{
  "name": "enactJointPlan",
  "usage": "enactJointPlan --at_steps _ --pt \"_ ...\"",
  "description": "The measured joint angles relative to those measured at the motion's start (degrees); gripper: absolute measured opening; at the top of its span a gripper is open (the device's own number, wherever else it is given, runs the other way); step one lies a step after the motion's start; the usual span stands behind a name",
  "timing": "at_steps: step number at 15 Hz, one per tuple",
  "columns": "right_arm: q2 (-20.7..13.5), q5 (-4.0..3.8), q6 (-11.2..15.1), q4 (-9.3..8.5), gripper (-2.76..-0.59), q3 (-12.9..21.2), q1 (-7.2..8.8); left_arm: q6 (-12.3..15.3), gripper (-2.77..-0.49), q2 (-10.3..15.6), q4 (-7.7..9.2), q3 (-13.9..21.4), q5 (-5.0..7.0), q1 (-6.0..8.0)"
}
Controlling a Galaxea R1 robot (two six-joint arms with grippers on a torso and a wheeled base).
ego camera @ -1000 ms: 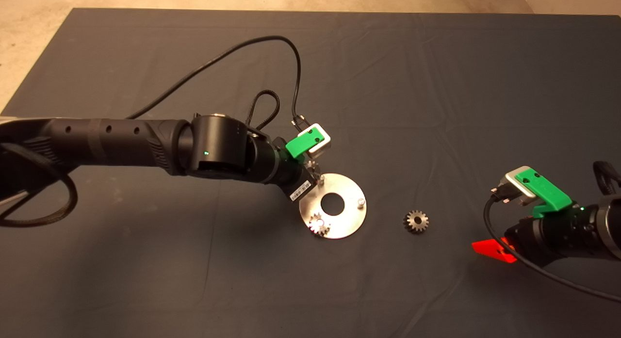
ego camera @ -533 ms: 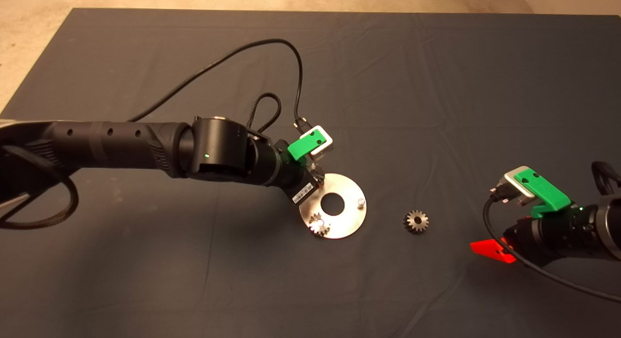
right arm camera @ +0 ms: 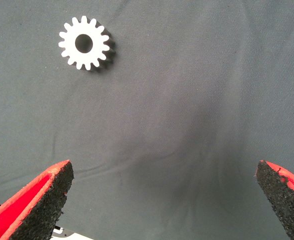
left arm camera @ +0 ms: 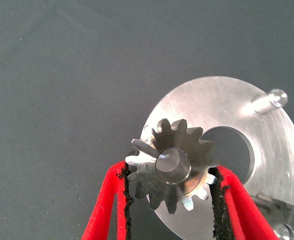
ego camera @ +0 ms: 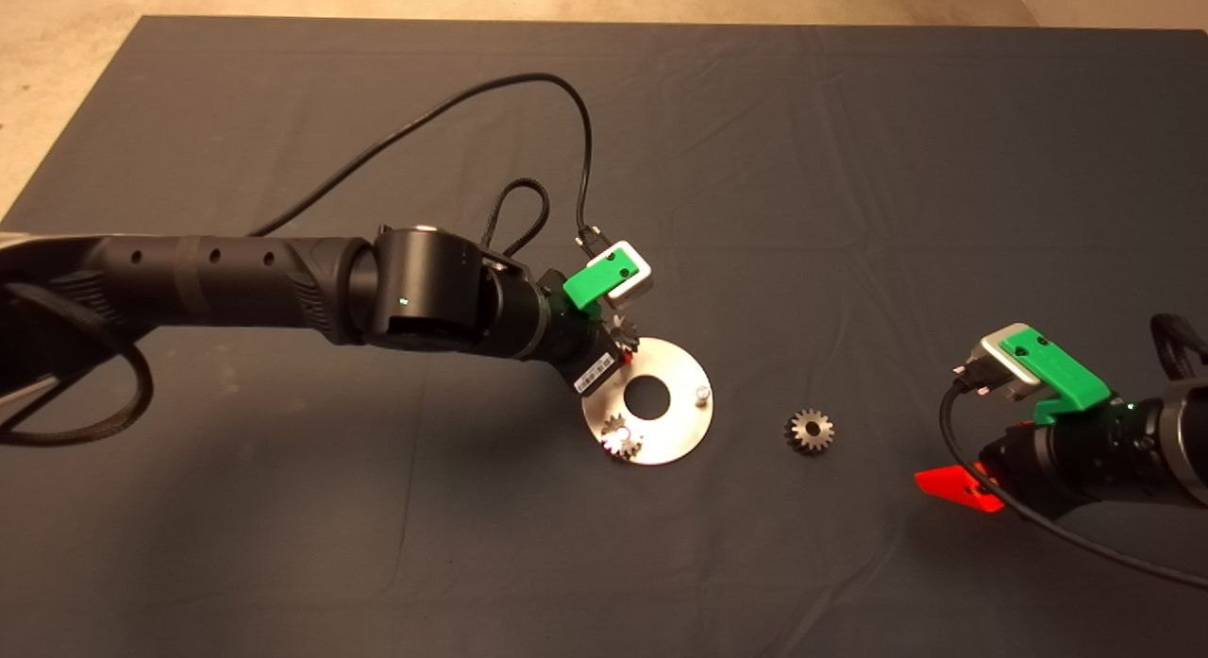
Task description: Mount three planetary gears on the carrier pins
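Planetary gears sit in three places: nearest, one gear (ego camera: 622, 439) is already seated on a pin at the near edge of the carrier disc (ego camera: 675, 430), a flat shiny plate with a large central hole lying on the dark mat (ego camera: 849, 167) that covers the counter. A loose gear (ego camera: 810, 430) lies flat on the mat to the right of the disc, apart from it, and also shows in the right wrist view (right arm camera: 84, 44) with its bore empty. On the right side of the disc a bare pin (ego camera: 702, 394) stands upright. At the far left edge of the disc, the left end effector (left arm camera: 173, 187) pinches the third gear (left arm camera: 171, 167) by its teeth between its black pads (left arm camera: 218, 197); the gear rests over the disc's rim with a pin showing in its bore. The right end effector (right arm camera: 162, 197) hangs low at the right edge of the mat, fingers spread wide and holding nothing.
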State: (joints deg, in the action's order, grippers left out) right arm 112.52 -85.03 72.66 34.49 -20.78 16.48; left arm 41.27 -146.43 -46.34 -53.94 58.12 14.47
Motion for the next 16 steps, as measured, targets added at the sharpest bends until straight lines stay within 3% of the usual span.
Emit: enactJointPlan --at_steps 8,14,16 --pt "0.0 0.06 0.0 0.01 -0.63 0.0 0.0 -0.1 -2.51 -1.1 -0.11 -1.7 -0.13 -0.09" --pt "0.0 0.13 -0.1 0.01 -0.63 0.0 0.0 0.0 -2.51 -1.1 -0.11 -1.7 -0.21 -0.94" --pt "-0.2 0.13 -0.2 -0.02 -0.63 0.0 0.0 0.0 -2.51 -1.1 -0.24 -1.7 -0.52 -1.79"
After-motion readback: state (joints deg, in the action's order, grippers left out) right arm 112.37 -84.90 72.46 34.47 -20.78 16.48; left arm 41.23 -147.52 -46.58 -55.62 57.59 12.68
